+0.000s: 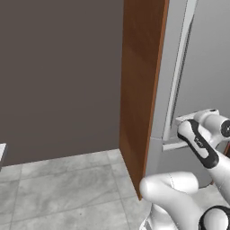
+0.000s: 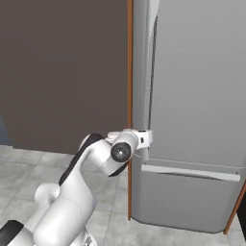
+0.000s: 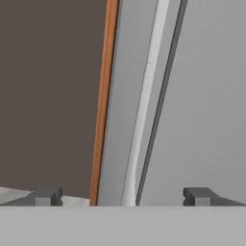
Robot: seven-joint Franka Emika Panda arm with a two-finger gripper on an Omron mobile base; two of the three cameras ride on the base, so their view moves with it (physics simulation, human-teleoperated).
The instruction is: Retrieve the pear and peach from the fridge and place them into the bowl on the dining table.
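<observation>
The tall light-grey fridge [image 2: 197,96] stands shut, with its long vertical handle [image 3: 144,105] running down its left edge and a lower drawer [image 2: 187,197] beneath. My gripper [image 3: 126,196] is open and close in front of the handle's lower end, its two dark fingertips [image 3: 45,197] spread wide to either side of it, touching nothing. In the left base view the hand [image 1: 197,117] sits by the handle's bottom [image 1: 173,134]. The pear, peach, bowl and dining table are out of view.
An orange-brown wooden panel [image 1: 139,90] flanks the fridge's left side. A dark grey-brown wall [image 1: 58,76] runs behind, above a grey tiled floor [image 1: 63,188].
</observation>
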